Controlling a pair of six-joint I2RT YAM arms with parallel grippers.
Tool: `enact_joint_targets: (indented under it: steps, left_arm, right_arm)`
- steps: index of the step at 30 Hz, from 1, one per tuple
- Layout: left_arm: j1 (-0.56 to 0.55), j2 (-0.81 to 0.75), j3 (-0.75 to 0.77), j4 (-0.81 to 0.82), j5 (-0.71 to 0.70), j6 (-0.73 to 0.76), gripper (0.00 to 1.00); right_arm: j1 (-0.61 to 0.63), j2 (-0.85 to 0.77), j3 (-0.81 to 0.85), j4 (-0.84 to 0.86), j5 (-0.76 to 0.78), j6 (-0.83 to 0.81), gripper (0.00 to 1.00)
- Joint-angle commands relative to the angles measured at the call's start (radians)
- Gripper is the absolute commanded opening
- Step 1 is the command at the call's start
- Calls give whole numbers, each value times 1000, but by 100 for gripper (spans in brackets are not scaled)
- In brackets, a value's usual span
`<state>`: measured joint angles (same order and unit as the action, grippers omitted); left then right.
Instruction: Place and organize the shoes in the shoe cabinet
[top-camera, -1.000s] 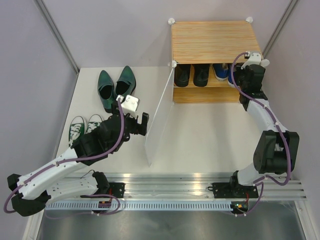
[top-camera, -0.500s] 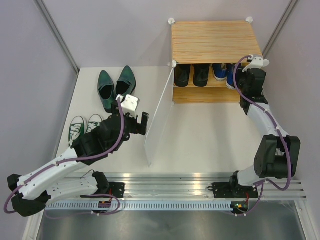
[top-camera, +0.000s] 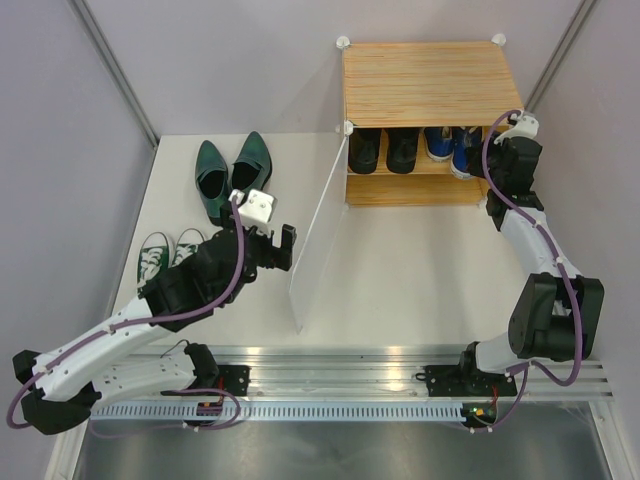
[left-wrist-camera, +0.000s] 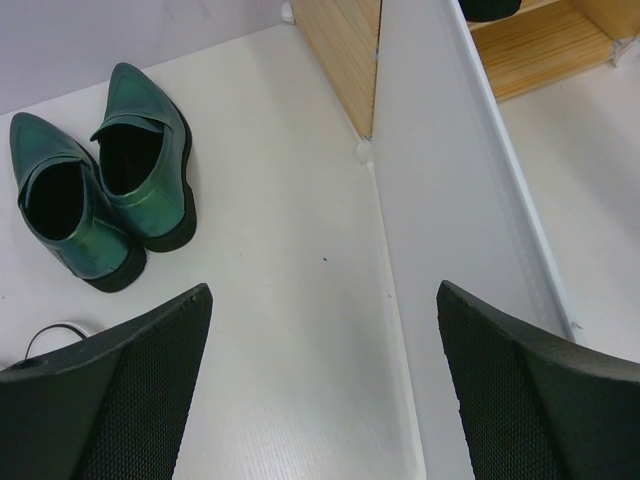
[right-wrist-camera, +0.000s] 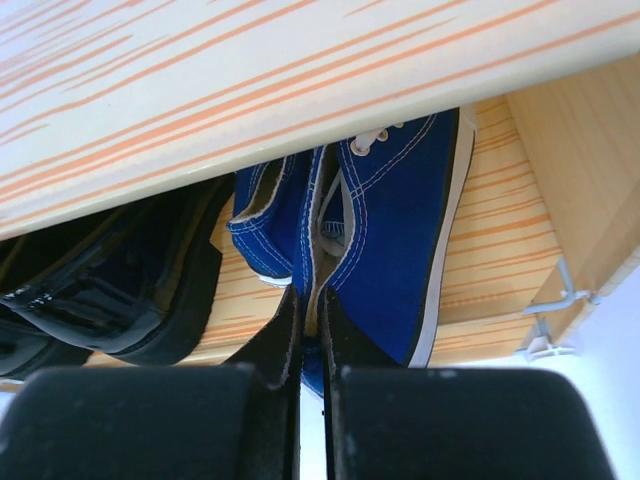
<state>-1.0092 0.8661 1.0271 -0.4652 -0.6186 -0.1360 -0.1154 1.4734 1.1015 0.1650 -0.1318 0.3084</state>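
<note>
The right claw (right-wrist-camera: 311, 305) is closed on the heel edge of one of the blue canvas sneakers with white laces (right-wrist-camera: 392, 225), which sit on a shelf of the light wood-grain shoe cabinet (top-camera: 430, 85) beside the black leather dress shoes (right-wrist-camera: 120, 290). A shove from here could skew a sneaker, tip it, or jam it against the black pair. The claw could also catch under the cabinet's top board as it lifts. The left claw (left-wrist-camera: 320, 385) hangs wide open and empty just beside the translucent white door panel (left-wrist-camera: 440, 200). A careless swing towards the dark green pointed leather shoes (left-wrist-camera: 100, 190) or the green white-toed canvas sneakers (top-camera: 165, 255), both out on the white counter (top-camera: 420, 270), could knock that thin door.
</note>
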Motion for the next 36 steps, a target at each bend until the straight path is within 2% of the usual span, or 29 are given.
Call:
enact_joint_targets:
  steps: [1,10,18,29,36]
  left_arm:
    - [4,-15,2,30,20,10,95]
    - [4,-22,4,28,25,9,95]
    - [4,-21,4,28,23,9,95]
    - [4,-7,2,30,19,10,95]
    - [6,-4,2,28,14,12,95]
  right_arm:
    - [6,-8,11,132,-88,110,1]
    - [17,-15,9,96,-81,112,1]
    - [-1,-30,109,-96,81,-106,1]
    - [-72,-15,93,-85,90,-43,1]
    - [-76,-2,120,-73,204,11,1]
